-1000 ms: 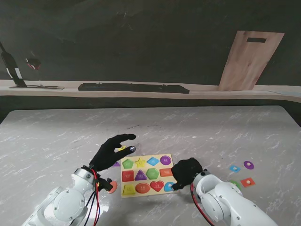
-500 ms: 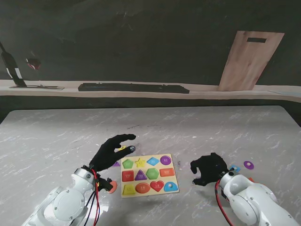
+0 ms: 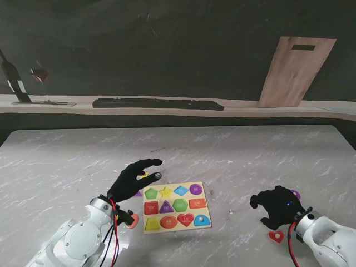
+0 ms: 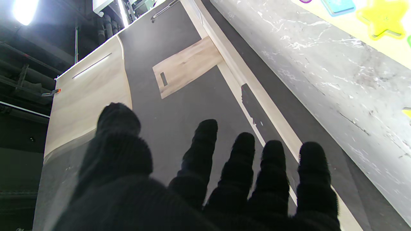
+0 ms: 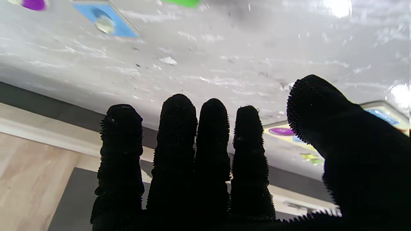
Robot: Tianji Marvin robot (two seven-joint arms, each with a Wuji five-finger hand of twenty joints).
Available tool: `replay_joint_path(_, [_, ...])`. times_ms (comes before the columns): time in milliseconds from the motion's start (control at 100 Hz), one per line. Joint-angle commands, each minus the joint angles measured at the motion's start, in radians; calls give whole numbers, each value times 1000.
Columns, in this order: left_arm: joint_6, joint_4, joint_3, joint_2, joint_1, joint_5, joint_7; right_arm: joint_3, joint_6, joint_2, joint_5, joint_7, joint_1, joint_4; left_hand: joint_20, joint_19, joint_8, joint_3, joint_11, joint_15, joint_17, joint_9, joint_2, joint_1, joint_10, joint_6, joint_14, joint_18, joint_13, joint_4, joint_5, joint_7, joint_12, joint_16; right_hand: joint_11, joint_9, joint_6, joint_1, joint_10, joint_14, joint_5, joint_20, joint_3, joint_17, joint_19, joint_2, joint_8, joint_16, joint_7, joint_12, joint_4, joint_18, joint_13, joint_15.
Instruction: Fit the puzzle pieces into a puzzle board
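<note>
Seen from the stand, the puzzle board (image 3: 177, 207) lies on the marble table (image 3: 233, 150) near its front edge, a little left of centre. All twelve of its recesses are empty, with coloured shapes printed in them. Loose pieces remain: a red piece (image 3: 275, 236) close to the front edge toward the right, a purple piece (image 3: 295, 194) just past the right hand (image 3: 276, 206), and an orange piece (image 3: 132, 220) at the left wrist. Since the board is empty, these would go in their matching recesses.

The left wrist view shows the left hand (image 4: 205, 179) with fingers spread and nothing between them; a corner of the board with a yellow star (image 4: 381, 18) sits at the frame's edge.

In the right wrist view the right hand's fingers are extended side by side, thumb apart, empty. A blue piece (image 5: 106, 23) and a green piece (image 5: 184, 3) lie on the table ahead, apparently the next candidates.
</note>
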Motion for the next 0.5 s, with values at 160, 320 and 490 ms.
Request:
replay_joint_path(160, [-7,4,6,1,0,1,-5,48,30,17,-98,-120,-107,9,19,-9,-4,-29,-22,-25,-8,13,21,8,-23,-30,-21,8,33,-12,28,-18,-4,7,50,9,-42,5,-41,-41,-8,43,23,47,61,-2,-4,19,57,26,27,-23,42,61])
replay_joint_path(320, [-12,-1,11,1,7,8,-1,57,50,19,-113,-143,-128,29,19,-9,-4,-30,-22,-25,-8,13,21,8,-22,-30,-21,8,34,-12,29,-17,-5,7,36,10,-136,93,-48,-45,37,37,43,38,36,-26,-29,7,67,-11,-65,-32,32,41])
replay_joint_path(490, [-17,-10,11,1,17,19,9,64,55,23,-131,-147,-138,40,19,-10,-4,-29,-22,-26,-8,14,21,8,-23,-30,-20,9,34,-12,30,-17,-5,7,27,-6,-110,93,-53,-50,30,29,66,27,12,-50,-32,1,69,-12,-68,-34,20,20])
